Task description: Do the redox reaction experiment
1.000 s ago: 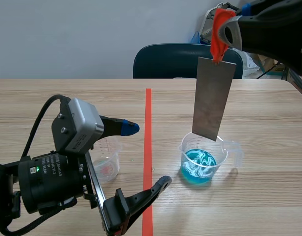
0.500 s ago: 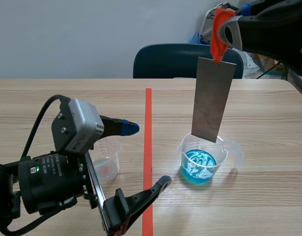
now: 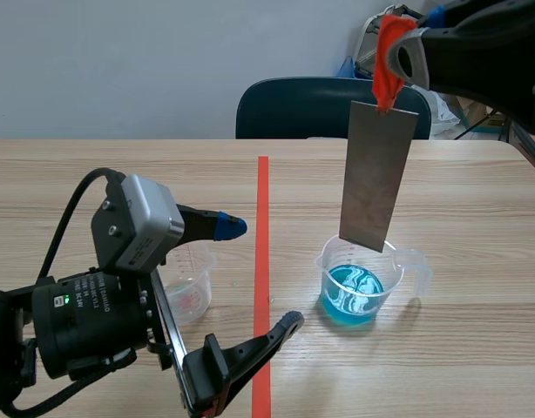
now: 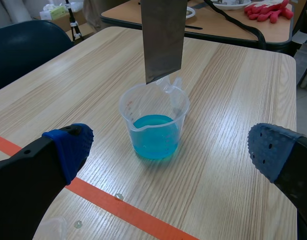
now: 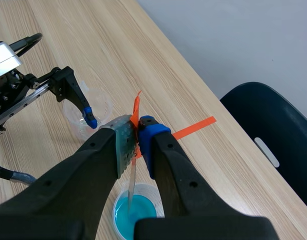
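Up over the table's right side, the right gripper [image 5: 138,137] pinches an orange-red tab [image 3: 387,61]. From the tab a grey metal plate [image 3: 378,174] hangs upright, its lower edge at the rim of the blue-filled beaker [image 3: 359,283]. Low at the left, the left gripper [image 3: 260,276] gapes wide beside a small clear cup [image 3: 191,287].

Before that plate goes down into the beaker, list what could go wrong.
1. The metal plate hangs only from the orange tab pinched in the right pincer, so it may swing or slip and splash the blue liquid.
2. Its lower edge looks close to the rim of the beaker rather than centred. Lowered straight, it could catch the rim and tip the beaker.
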